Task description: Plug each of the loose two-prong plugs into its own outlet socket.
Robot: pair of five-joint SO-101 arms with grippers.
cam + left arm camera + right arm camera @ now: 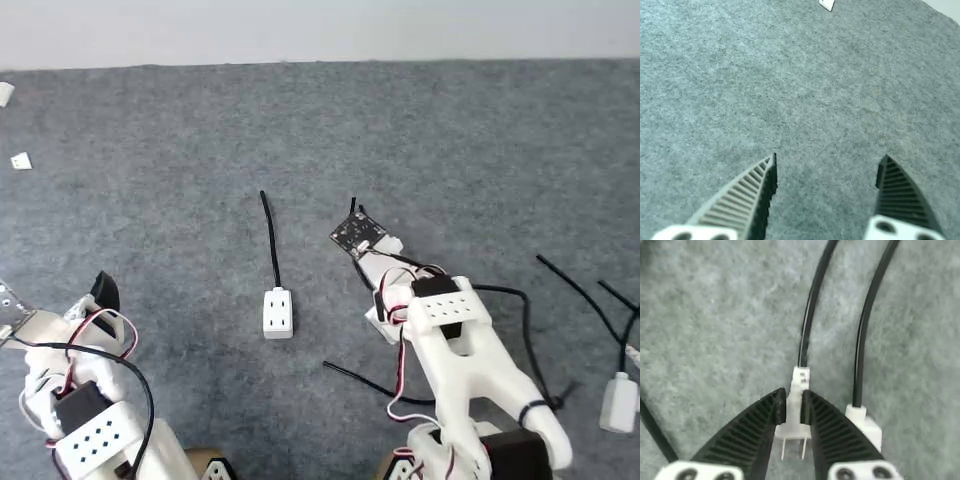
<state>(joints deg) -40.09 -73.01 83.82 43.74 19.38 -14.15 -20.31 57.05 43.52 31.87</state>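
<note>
Ahead of the left claw (pixel 829 159), jaws spread wide, the grey mat (pixel 790 75) lies flat and open to pass, with only a small white scrap (pixel 826 4) far ahead. Around the right claw (pixel 792 397), closed on a white plug (pixel 793 415), room is tight: a second plug (pixel 866 426) lies just beside one finger (pixel 835 440), both black cords (pixel 812 305) run close together ahead, and another cord (pixel 655 435) crosses on the opposite side.

White arms (pixel 470 345), black ribbed jaws (toothed edges), red and black wires (pixel 403 345)
</note>
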